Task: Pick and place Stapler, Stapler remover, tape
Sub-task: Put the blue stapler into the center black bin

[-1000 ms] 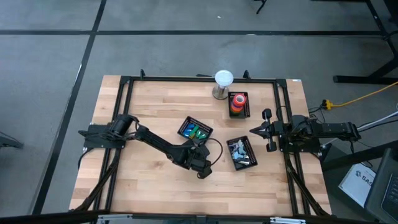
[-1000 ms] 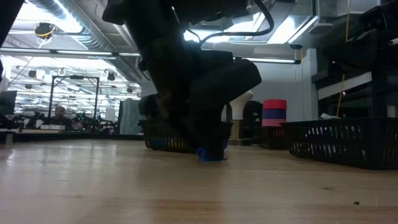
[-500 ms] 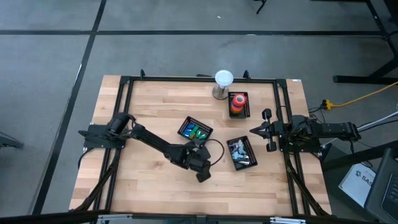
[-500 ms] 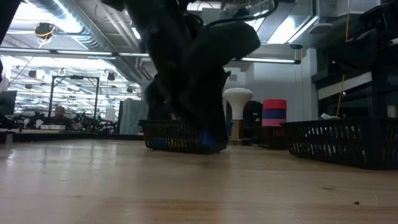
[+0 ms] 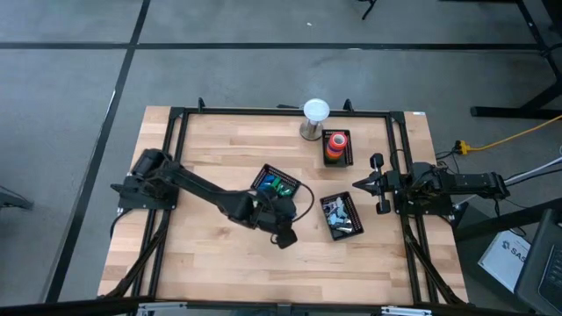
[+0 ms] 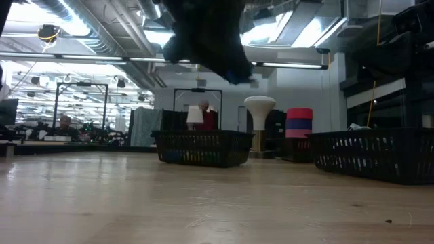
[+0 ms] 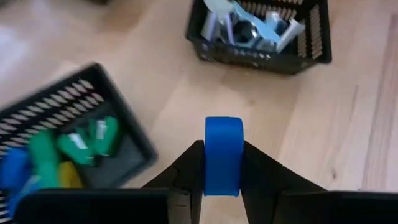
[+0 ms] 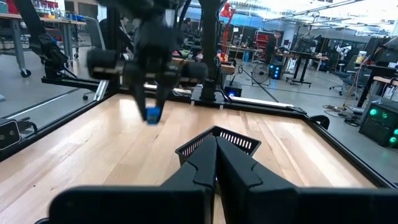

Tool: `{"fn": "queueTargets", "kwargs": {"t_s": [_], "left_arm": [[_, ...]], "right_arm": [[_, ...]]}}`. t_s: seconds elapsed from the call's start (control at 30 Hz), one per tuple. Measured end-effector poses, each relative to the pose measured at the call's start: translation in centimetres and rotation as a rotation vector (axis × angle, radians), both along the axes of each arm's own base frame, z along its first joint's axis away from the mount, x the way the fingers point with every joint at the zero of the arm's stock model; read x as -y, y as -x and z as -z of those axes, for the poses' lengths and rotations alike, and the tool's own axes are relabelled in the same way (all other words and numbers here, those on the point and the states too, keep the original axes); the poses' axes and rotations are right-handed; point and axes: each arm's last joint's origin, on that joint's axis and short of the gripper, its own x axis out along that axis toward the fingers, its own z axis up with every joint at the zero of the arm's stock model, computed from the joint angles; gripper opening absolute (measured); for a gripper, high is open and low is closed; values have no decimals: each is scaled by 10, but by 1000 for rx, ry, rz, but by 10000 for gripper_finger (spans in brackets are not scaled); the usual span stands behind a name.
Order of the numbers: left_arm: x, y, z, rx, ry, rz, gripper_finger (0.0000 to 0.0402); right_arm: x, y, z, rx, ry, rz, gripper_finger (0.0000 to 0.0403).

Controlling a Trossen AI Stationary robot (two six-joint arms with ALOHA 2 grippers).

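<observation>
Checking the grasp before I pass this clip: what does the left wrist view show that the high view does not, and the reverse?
Only the left wrist view shows the small blue block pinched between the left gripper jaws, off the wood.

Only the high view shows the whole table, the right gripper waiting at the right edge, the stacked tape rolls and the white lamp-like object.

Both show the basket of green and blue items and the basket of metal pieces.
</observation>
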Motion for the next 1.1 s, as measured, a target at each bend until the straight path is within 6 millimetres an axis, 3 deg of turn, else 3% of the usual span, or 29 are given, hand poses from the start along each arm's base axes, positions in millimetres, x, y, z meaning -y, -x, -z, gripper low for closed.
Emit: {"fn": "queueTargets", "kwargs": {"t_s": [0.23,0.47,0.8,1.1], "left_arm": [[-10,20,-33,28,-80,-59,71],[-28,34,-46,-16,-143,-142,71],[-73,35,-31,-133,-171,-266,71],[-105,46,20,-217,-59,-327,72]], "right_arm": [[0,0,0,0,0,0,14],[0,0,0,0,0,0,14],[0,0,0,0,0,0,14],[0,0,0,0,0,0,14]]}}
